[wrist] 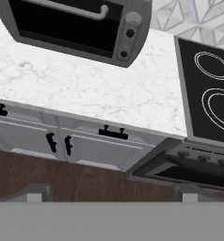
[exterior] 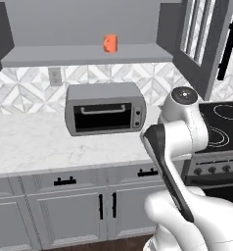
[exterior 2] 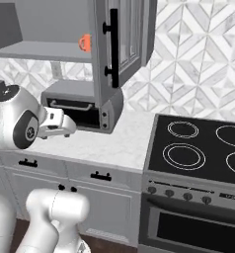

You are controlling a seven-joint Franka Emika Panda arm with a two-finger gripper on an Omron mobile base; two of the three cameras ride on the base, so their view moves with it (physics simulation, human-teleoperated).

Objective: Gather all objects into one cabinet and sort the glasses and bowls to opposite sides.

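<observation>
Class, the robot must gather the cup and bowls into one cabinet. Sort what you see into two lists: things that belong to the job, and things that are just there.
Belongs to the job:
- orange mug on the open cabinet shelf
- open cabinet door

Just there:
- toaster oven on the marble counter
- stove
- lower cabinet doors

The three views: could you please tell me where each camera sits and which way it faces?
Left base view: behind the arm's left, facing the counter, toaster oven and the mug on the open cabinet shelf; the arm rises at lower right.
Right base view: behind the arm's right, facing the stove and cabinet door; the arm is at lower left.
Hand view: on the hand, looking down at counter, drawers and stove.
Shared: toaster oven, counter and stove appear in all three; the mug in both base views.
</observation>
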